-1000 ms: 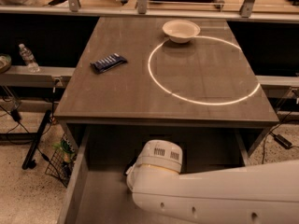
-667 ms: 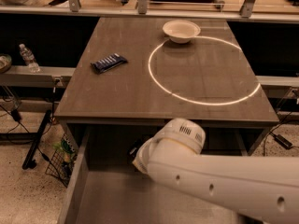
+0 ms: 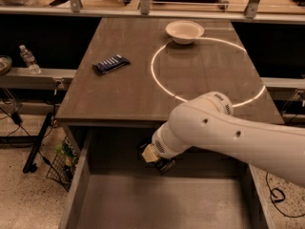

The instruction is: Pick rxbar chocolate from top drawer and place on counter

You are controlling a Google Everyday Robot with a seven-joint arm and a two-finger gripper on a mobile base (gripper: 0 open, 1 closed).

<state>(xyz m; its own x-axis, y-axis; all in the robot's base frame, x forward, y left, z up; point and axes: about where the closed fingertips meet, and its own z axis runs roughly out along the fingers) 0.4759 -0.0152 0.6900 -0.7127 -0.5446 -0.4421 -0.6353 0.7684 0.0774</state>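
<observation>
Your gripper (image 3: 155,157) hangs at the back of the open top drawer (image 3: 77,187), tucked just beneath the front edge of the desk (image 3: 133,92). You cannot tell from this view whether it is open or closed. A small dark shape (image 3: 165,165) sits right under the gripper and may be the rxbar chocolate, but it is too hidden to be sure. No bar shows on the drawer floor in front of the gripper.

Watch the lift. The desk edge is directly above the gripper, so a straight rise could knock the arm (image 3: 228,137) or scrape a weakly held bar loose. Draw back toward the drawer's open front before rising.

Don't mistake the dark blue bar (image 3: 110,64), up and to the left of the gripper, for your target. The bowl (image 3: 184,31) stands well beyond.
</observation>
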